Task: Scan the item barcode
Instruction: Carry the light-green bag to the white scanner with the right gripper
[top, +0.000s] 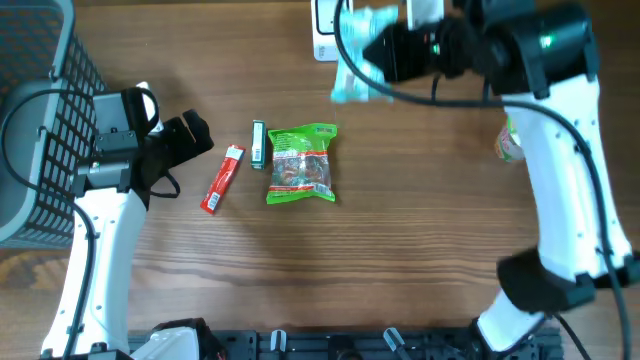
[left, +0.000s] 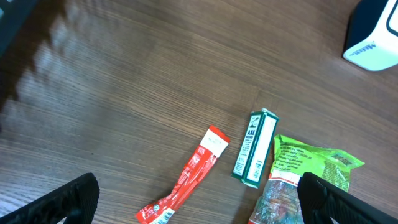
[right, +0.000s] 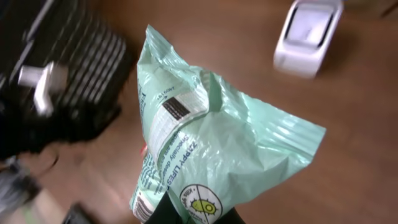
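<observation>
My right gripper is shut on a mint-green pouch and holds it in the air at the back of the table, just right of the white scanner. In the right wrist view the pouch rises crumpled from between the shut jaws of my right gripper, its printed side towards the camera, and the scanner lies beyond it at the upper right. My left gripper stands open and empty over the table, left of a red stick packet. In the left wrist view my left gripper has its fingers wide apart.
A green gum pack and a green snack bag lie mid-table beside the red packet. A dark wire basket fills the left edge. Another small rounded item lies behind the right arm.
</observation>
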